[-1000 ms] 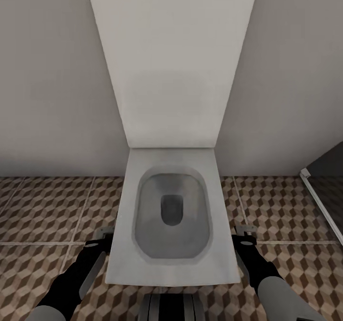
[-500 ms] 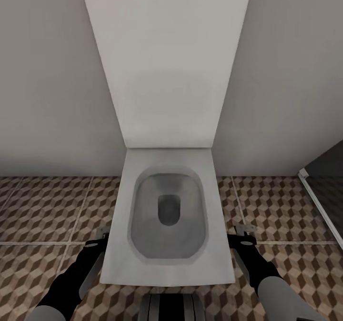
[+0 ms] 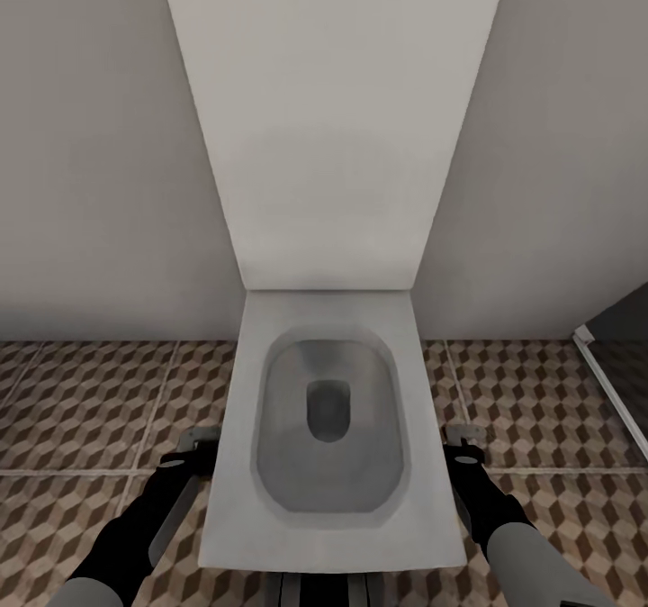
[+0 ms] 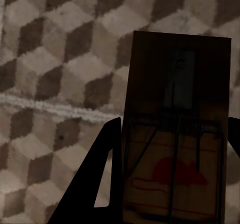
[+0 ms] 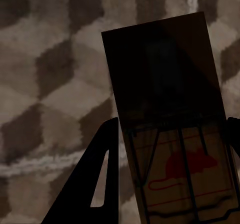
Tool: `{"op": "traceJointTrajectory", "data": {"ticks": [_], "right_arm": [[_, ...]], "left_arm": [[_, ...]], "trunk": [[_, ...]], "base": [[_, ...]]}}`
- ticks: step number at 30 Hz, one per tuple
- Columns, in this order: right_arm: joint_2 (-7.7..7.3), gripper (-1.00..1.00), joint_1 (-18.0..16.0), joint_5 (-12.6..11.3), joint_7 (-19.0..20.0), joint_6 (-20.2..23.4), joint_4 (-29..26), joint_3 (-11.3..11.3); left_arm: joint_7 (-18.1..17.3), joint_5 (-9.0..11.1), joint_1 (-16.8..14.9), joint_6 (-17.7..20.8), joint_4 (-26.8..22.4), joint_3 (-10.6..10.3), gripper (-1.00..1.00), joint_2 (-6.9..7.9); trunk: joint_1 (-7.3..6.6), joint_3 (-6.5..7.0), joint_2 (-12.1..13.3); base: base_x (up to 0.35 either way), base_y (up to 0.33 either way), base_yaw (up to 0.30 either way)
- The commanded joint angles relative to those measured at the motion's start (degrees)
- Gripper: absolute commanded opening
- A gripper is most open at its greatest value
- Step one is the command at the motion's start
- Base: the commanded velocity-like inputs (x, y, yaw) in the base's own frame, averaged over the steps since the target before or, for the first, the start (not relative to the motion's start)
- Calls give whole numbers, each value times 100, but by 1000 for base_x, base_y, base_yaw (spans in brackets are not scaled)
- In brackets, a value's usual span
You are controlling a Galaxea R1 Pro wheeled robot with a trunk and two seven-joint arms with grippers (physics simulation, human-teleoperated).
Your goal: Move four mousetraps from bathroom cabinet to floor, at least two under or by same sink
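From the head view, a white square toilet (image 3: 328,427) stands straight ahead with its lid raised against the pale wall (image 3: 99,139), the bowl open and grey inside. The bathroom floor (image 3: 81,409) of brown, beige and white cube-pattern tiles spreads to either side of it, and at the far right a dark panel with a white edge strip (image 3: 612,391) runs along the tiles. The left gripper (image 3: 196,449) hangs just beside the toilet's left side and the right gripper (image 3: 463,445) just beside its right side, both low over the tiles at about the same depth. In the left wrist view, a mousetrap (image 4: 177,134) sits between the two dark fingers (image 4: 95,184), a brown board with a metal spring bar and a red mouse print, held above the floor with a grout line crossing behind it. In the right wrist view, a second mousetrap (image 5: 170,119) is clamped the same way between that gripper's fingers (image 5: 92,179), its far end in shadow, over the patterned tiles.
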Motion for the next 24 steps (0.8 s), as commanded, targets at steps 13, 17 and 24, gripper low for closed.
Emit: {"op": "traceJointTrajectory", "data": {"ticks": [13, 17, 24], "right_arm": [[-50, -100, -1, 44, -49, -46, 296, -42], [-215, -100, -2, 56, -53, -314, 861, -66], [-344, -100, -1, 55, -54, -606, 1178, -70]], "left_arm": [[67, 75, -3, 2, 241, -26, -100, 15], [60, 67, -5, -233, 565, -15, -100, 32], [29, 61, -223, -777, 1325, -12, -100, 37]], "trunk": [[-1, -4, -2], [-1, -4, -2], [-1, -4, -2]], "base": [[2, 2, 0], [0, 0, 0], [0, 0, 0]]}}
